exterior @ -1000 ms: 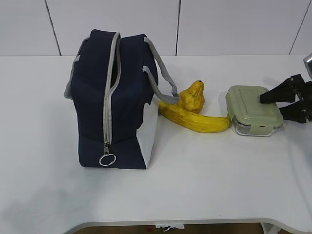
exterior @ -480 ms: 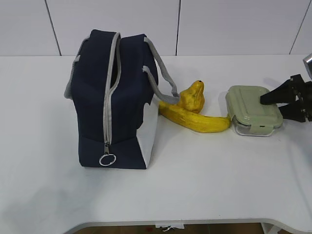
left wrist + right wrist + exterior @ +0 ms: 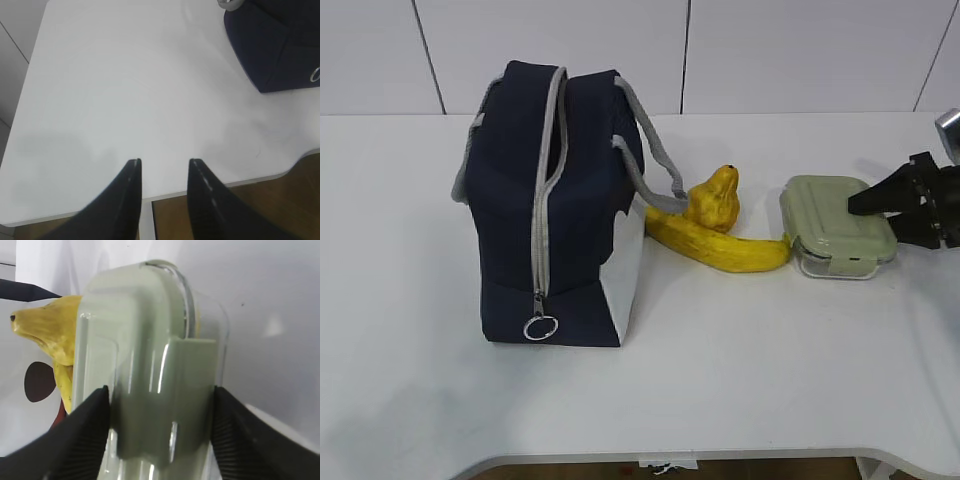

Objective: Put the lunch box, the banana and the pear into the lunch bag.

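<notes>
The lunch box (image 3: 835, 235), clear with a pale green lid, lies on the table at the right. My right gripper (image 3: 875, 222) straddles its right end, and in the right wrist view its fingers (image 3: 92, 415) press both sides of the lunch box (image 3: 150, 340). The banana (image 3: 720, 250) lies left of the box, with the pear (image 3: 715, 200) leaning on it from behind. The navy lunch bag (image 3: 560, 200) stands at the left, its grey zipper partly parted at the top. My left gripper (image 3: 165, 161) hangs open over the table's front edge, holding nothing.
The white table (image 3: 740, 370) stretches bare in front of the bag and fruit. A grey handle (image 3: 655, 150) of the bag droops toward the pear. A corner of the bag (image 3: 275, 45) shows at the left wrist view's upper right.
My right gripper's fingers have come together onto the lunch box, and the box has shifted slightly to the left. The bag, banana, pear and left gripper have stayed still.
</notes>
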{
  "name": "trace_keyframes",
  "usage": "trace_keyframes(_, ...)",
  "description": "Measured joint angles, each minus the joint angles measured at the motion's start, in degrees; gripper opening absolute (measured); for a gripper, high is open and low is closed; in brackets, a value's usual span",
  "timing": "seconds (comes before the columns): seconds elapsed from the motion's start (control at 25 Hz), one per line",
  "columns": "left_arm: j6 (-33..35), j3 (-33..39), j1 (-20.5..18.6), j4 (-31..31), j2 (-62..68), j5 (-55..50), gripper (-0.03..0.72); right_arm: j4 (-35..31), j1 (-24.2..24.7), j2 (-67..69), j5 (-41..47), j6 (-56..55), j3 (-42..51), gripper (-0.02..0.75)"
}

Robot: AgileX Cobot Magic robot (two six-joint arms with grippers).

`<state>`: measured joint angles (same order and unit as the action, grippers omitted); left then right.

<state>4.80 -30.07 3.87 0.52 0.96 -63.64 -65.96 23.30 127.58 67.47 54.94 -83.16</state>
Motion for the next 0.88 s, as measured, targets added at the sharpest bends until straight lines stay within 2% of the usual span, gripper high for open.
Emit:
trace_keyframes(0.28,0.0,0.0,0.0,0.0,0.0,0.0,0.239,-0.9,-0.2,0.0,0.0,-0.1,0.0,0.403)
trace_keyframes(0.72,0.0,0.0,0.0,-0.5,0.0,0.0,0.239,-0.6,-0.2,0.0,0.1,-1.9,0.0,0.363)
trace_keyframes(0.88,0.0,0.0,0.0,-0.5,0.0,0.0,0.240,1.1,-0.2,-0.1,0.3,-7.4,0.0,0.363)
